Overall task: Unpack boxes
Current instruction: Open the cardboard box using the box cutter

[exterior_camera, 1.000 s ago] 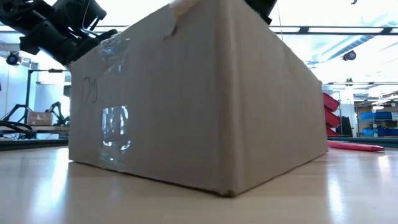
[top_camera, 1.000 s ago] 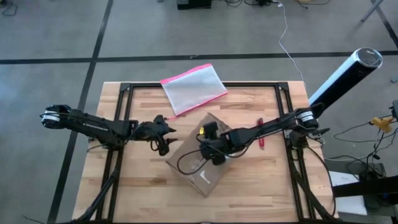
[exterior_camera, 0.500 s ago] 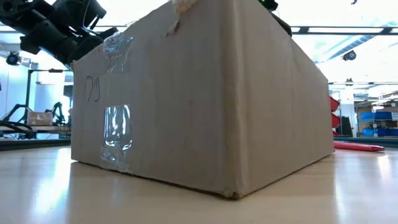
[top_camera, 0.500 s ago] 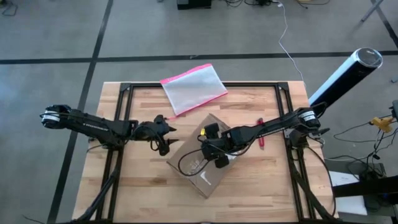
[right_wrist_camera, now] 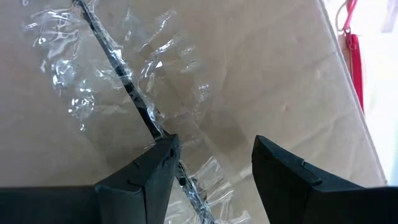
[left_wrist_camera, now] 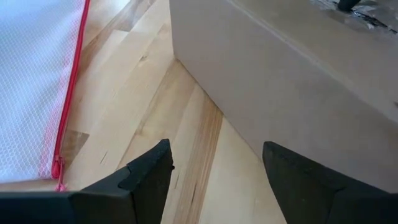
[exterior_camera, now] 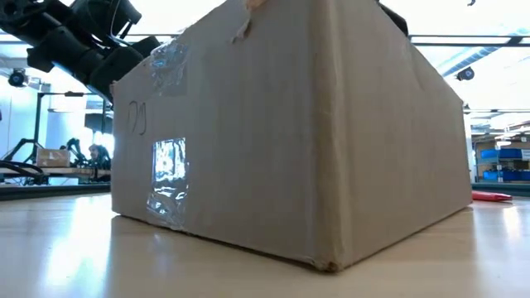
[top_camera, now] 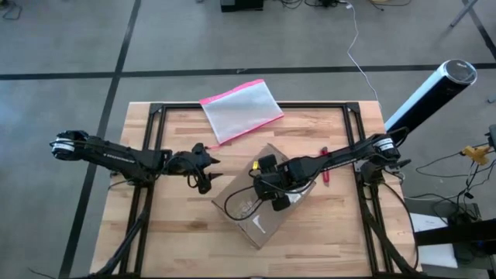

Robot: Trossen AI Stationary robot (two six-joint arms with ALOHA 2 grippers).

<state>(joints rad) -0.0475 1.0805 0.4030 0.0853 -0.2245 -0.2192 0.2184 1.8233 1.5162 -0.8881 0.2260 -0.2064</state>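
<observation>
The brown cardboard box (top_camera: 256, 226) stands on its base at the table's middle, closed, with torn clear tape along its top seam (right_wrist_camera: 118, 62). In the low view the box (exterior_camera: 290, 141) fills most of the picture. My right gripper (top_camera: 273, 200) is over the box top, open, its fingers (right_wrist_camera: 211, 146) pointing down at the seam. My left gripper (top_camera: 211, 172) hovers open just left of the box, with bare table and the box's side wall (left_wrist_camera: 298, 81) in front of its fingers (left_wrist_camera: 214, 155). My right gripper comes at the box top from above with its fingers spread. One fingertip (right_wrist_camera: 163, 149) sits right at the dark slit of the taped seam (right_wrist_camera: 146, 121); whether it reaches into the slit I cannot tell. The other fingertip (right_wrist_camera: 267, 149) is over bare cardboard. The box stays flat on the table.
A translucent pouch with a pink edge (top_camera: 240, 108) lies at the table's far edge, partly overhanging it. A thin red tool (top_camera: 325, 163) lies right of the box. There is free wood near the front and at the left.
My right gripper has gone a little toward the table's right and near edges, and the box has slid with it the same way, turning slightly; in the low view it now stands farther right and larger.
</observation>
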